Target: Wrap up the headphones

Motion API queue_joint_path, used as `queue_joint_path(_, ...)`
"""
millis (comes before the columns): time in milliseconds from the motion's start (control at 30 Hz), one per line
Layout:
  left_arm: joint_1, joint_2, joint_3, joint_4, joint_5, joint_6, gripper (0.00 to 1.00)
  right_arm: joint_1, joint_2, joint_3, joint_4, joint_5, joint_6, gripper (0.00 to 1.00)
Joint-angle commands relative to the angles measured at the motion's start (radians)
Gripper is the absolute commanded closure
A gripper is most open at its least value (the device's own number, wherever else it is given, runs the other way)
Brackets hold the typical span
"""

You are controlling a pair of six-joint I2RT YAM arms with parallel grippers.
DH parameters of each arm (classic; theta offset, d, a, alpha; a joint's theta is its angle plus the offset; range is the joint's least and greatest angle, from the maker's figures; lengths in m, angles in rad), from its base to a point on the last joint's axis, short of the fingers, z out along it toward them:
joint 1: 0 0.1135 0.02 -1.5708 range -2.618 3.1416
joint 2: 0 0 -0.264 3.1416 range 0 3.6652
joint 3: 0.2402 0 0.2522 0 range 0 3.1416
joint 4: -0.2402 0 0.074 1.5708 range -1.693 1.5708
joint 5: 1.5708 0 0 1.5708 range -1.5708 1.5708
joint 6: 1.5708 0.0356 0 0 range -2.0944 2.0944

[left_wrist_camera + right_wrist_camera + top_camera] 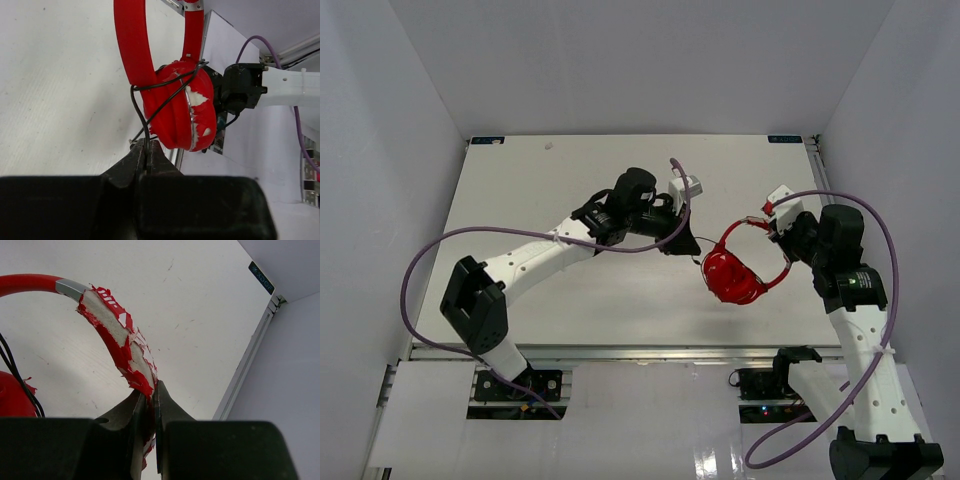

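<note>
The red headphones [732, 275] hang above the table right of centre, ear cups folded together. My right gripper [778, 240] is shut on the peeling headband [117, 335]. My left gripper [688, 247] is shut on the thin black cord [142, 122], just left of the ear cups [182, 107]. In the left wrist view the cord loops around the cups and headband [131, 40] and runs down between my fingertips [148, 150]. In the right wrist view the headband passes between the closed jaws [150, 392], with an ear cup [12, 395] and cord [15, 372] at the left edge.
White table [570, 180] inside white walls. A metal rail [620, 350] runs along the near edge, and another [250, 360] along the right side. Purple robot cables [415, 270] loop beside both arms. The right arm's base [245, 87] shows behind the cups.
</note>
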Motion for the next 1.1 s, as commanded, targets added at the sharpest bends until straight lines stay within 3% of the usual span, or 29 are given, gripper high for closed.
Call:
queue_joint_path(0,-0.004,0.073,0.171,-0.179,0.111,-0.120,1.00,0.033,-0.001,-0.014,0.133,0.136,0.045,0.92)
queue_joint_path(267,-0.006,0.248,0.403,-0.309,0.280,-0.299,1.00,0.163,0.018,-0.054,0.185,0.307,0.081,0.92)
queue_joint_path(600,0.017,0.271,0.403,-0.305,0.438,-0.418,1.00,0.173,0.056,-0.069,0.218,0.341,0.121,0.92)
queue_joint_path(833,0.057,0.275,0.370,-0.142,0.516,-0.614,1.00,0.182,0.070,-0.054,0.190,0.271,0.113,0.92)
queue_joint_path(1067,0.056,0.289,0.301,0.068,0.414,-0.820,0.99,0.200,0.077,-0.070,0.213,0.264,0.205,0.92)
